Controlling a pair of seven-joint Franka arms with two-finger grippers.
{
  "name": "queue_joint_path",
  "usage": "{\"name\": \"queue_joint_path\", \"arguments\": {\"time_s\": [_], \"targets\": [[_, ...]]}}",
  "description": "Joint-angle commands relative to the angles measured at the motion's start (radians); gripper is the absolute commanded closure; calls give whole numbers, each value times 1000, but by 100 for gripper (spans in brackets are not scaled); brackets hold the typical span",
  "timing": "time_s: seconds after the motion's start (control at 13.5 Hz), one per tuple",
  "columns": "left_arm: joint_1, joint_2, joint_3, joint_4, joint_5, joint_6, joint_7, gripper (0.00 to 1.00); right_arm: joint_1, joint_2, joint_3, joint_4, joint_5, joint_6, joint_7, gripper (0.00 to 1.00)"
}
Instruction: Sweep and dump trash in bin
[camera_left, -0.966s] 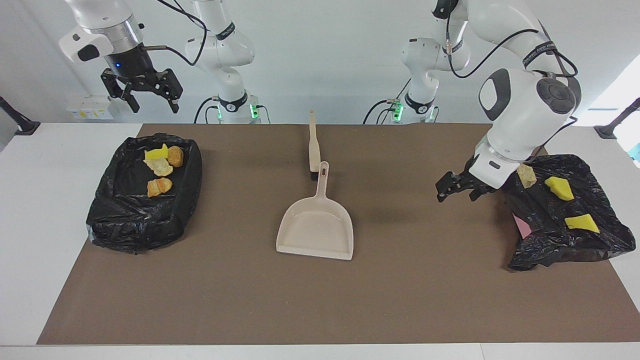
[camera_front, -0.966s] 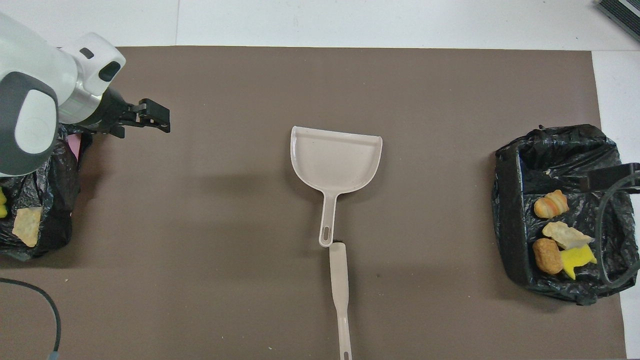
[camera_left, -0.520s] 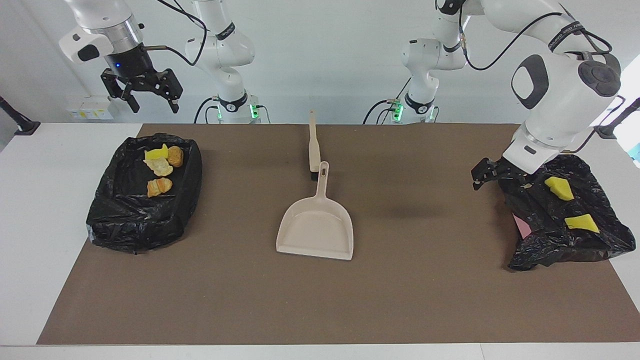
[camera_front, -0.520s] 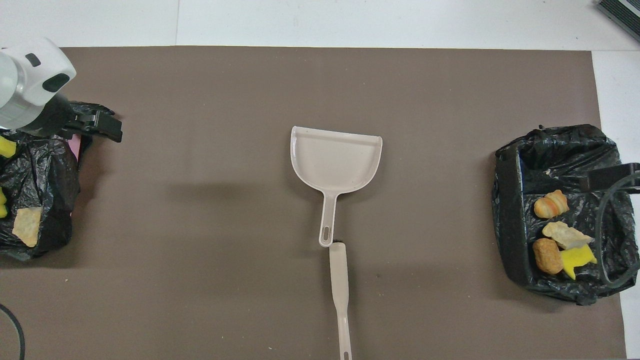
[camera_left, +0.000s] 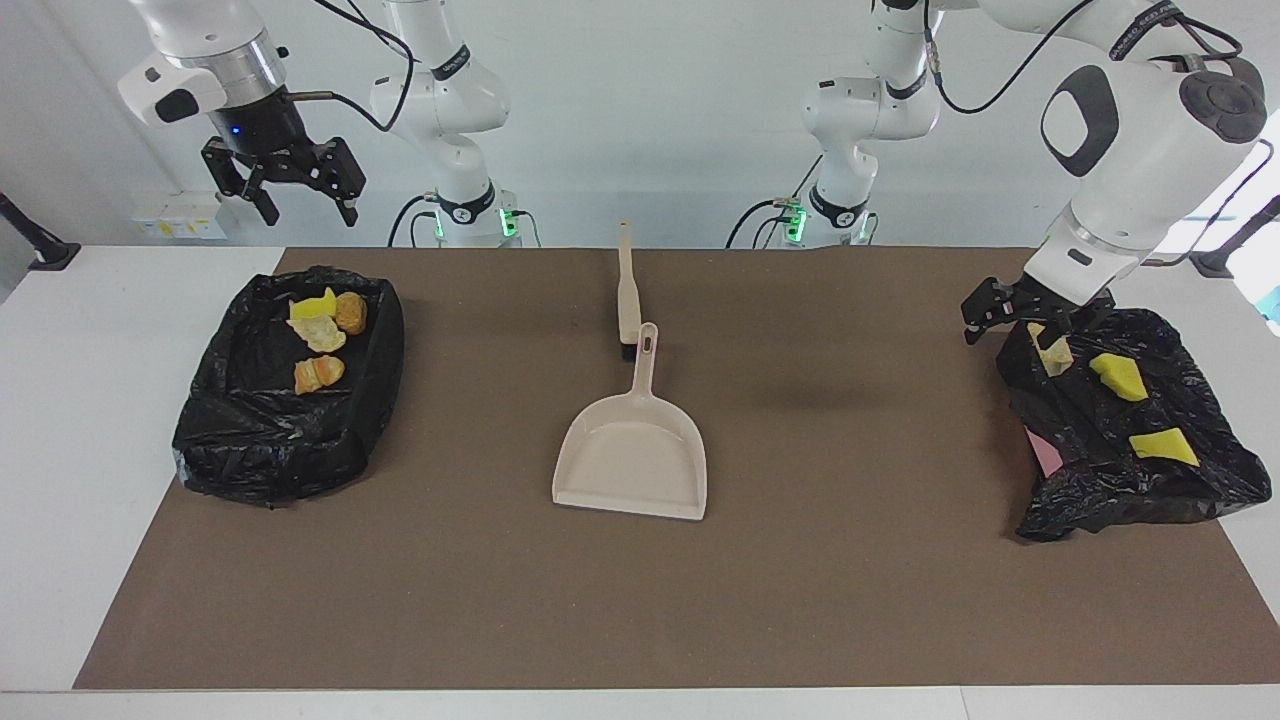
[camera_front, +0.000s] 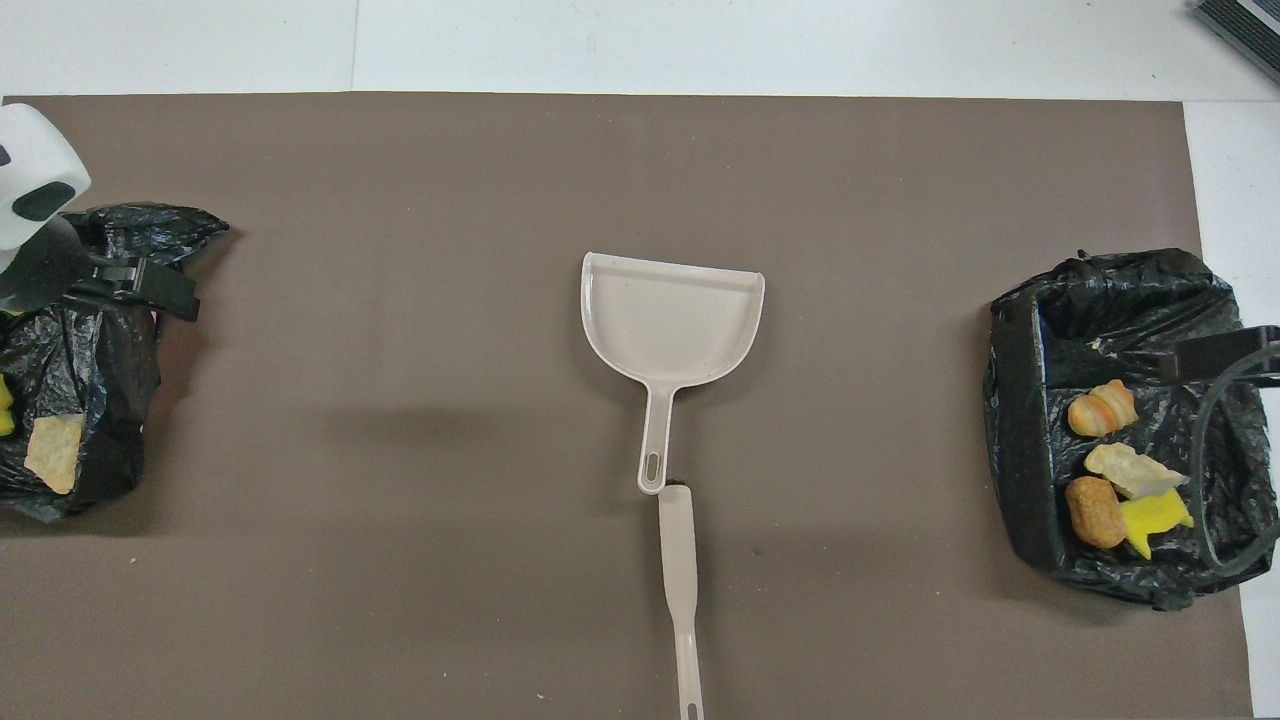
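Brown mat (camera_left: 850, 560): dustpan (camera_left: 632, 466) lies empty (trash (camera_left: 320, 335) sits bagged).

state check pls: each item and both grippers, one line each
dustpan: flat on mat, empty
brush: lying by dustpan handle
bin at right arm's end: holds four trash lumps
bag at left arm's end: three lumps on it
left gripper: open, over bag
right gripper: open, raised, waiting

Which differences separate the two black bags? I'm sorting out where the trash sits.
The bag at the right arm's end holds a box shape with raised walls; the bag at the left arm's end lies crumpled and slumped. The first holds four lumps, the second shows three. Both are black plastic on the brown mat.
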Motion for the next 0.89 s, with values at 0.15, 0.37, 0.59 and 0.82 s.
{"name": "queue_joint_path", "arguments": {"time_s": [0.15,0.37,0.59,0.82], "targets": [[82,-30,-5,-6,11,-43,28,0,-2,-13,3,-13,-10,9,-13,0],[54,-90,-20,-12,50,-89,-63,0,-2,-13,3,-13,-10,9,-13,0],[11,-117,-22,-33,60,-111,-124,0,-2,-13,3,-13,-10,9,-13,0],[25,-114,-8,-26,57,-97,54,0,-2,-13,3,-13,-10,9,-13,0]]}}
